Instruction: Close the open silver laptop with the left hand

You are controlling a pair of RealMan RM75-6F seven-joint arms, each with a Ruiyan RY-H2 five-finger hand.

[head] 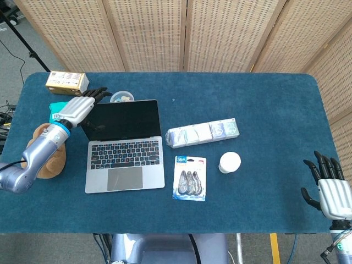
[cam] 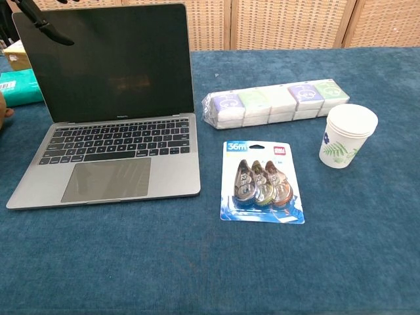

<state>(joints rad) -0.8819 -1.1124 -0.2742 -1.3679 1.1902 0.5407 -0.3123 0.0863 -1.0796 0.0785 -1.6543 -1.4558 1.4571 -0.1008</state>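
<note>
The silver laptop [head: 125, 147] stands open on the blue table, its dark screen [cam: 108, 62] upright and its keyboard facing the robot. My left hand [head: 81, 107] is at the screen's top left corner, with the dark fingers [cam: 46, 26] reaching over the lid's upper edge; it holds nothing. In the chest view only those fingertips show at the lid's top left. My right hand [head: 329, 187] hovers at the table's near right edge, fingers spread and empty, far from the laptop.
A wrapped row of tissue packs [head: 202, 133], a carded pack of correction tapes [head: 190, 178] and stacked paper cups [cam: 346, 136] lie right of the laptop. A yellow box [head: 66, 82], a teal packet [cam: 18, 87], a small tub [head: 121, 97] and a brown plush [head: 48, 153] sit at the left.
</note>
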